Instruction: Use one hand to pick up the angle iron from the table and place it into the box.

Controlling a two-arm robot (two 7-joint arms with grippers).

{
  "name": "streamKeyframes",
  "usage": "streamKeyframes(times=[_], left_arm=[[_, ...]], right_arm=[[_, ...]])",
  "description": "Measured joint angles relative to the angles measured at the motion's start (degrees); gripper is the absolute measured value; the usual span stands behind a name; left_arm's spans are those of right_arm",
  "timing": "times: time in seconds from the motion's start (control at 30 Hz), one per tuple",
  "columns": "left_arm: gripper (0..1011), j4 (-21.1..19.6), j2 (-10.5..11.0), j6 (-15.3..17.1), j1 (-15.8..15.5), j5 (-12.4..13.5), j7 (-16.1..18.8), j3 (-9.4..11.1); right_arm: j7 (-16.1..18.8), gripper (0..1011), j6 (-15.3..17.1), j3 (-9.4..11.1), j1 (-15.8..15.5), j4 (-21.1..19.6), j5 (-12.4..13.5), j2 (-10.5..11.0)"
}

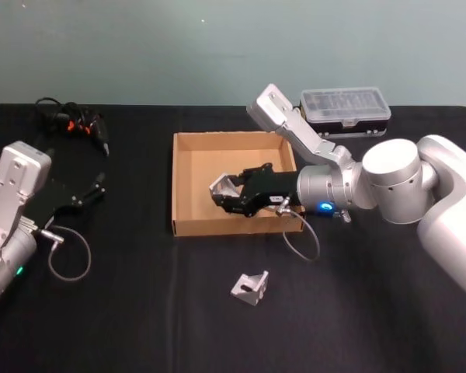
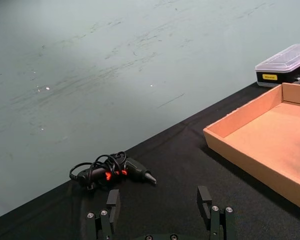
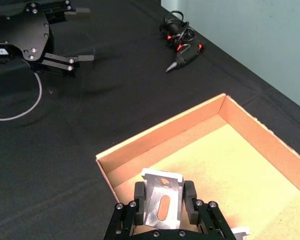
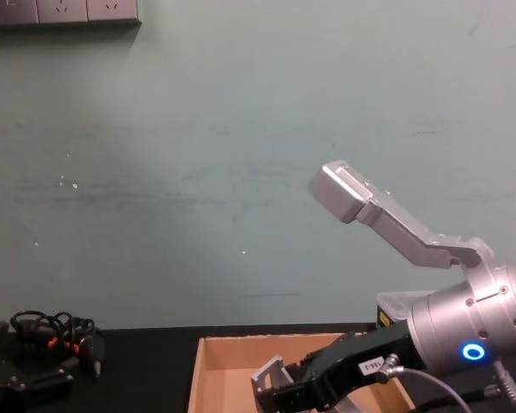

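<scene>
The tan cardboard box (image 1: pixel 217 227) lies mid-table. My right gripper (image 1: pixel 222 193) hangs over the box's front half, shut on a silvery angle iron (image 1: pixel 227 186). In the right wrist view the slotted angle iron (image 3: pixel 162 184) sits upright between the black fingers (image 3: pixel 139 194), above the box floor near a corner (image 3: pixel 107 165). The chest view shows the same bracket (image 4: pixel 271 375) down inside the box. A second angle iron (image 1: pixel 251 287) lies on the black table in front of the box. My left gripper (image 1: pixel 89 194) rests open at the far left.
A clear-lidded black case (image 1: pixel 346 109) stands behind the box on the right. A black tool with a tangle of cables and orange bits (image 1: pixel 74 120) lies at the back left. A wire loop (image 1: pixel 70 256) lies beside the left arm.
</scene>
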Motion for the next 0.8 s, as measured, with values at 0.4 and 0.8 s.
streamKeyframes(times=[0.4, 0.8], left_arm=[[1011, 0.0, 0.0, 0.0, 0.0, 0.0, 0.0, 0.0], [1011, 0.0, 0.0, 0.0, 0.0, 0.0, 0.0, 0.0]], right_arm=[[0.72, 477, 0.05, 0.11, 0.7, 2.61, -0.94, -0.95], [1.09, 539, -0.03, 0.52, 0.62, 3.15, -1.41, -1.21]])
